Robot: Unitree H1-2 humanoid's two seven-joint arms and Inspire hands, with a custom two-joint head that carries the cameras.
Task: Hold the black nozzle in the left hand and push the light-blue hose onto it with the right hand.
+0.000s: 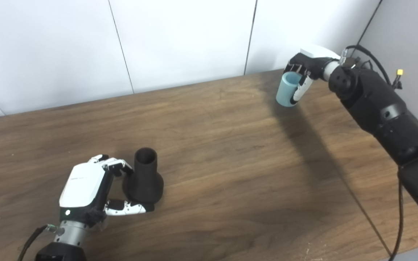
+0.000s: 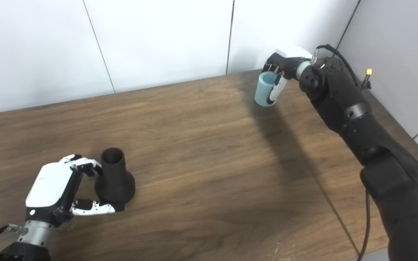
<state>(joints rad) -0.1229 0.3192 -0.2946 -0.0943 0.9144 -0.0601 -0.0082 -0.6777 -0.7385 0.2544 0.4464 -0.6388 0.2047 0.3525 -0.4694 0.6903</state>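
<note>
The black nozzle (image 1: 144,176) stands upright on the wooden table (image 1: 230,152) at the near left, narrow open end up and wide base down. My left hand (image 1: 85,188) is open beside the base, so it is not shut on the nozzle. At the table's far right corner, my right hand (image 1: 305,72) is shut on the light-blue hose (image 1: 287,89), a short open tube held just above the tabletop. The two parts are far apart.
A white panelled wall runs behind the table, and a grey wall closes the right side. My black right arm (image 1: 383,112) stretches across the right part of the table, with a cable (image 1: 399,203) hanging from it.
</note>
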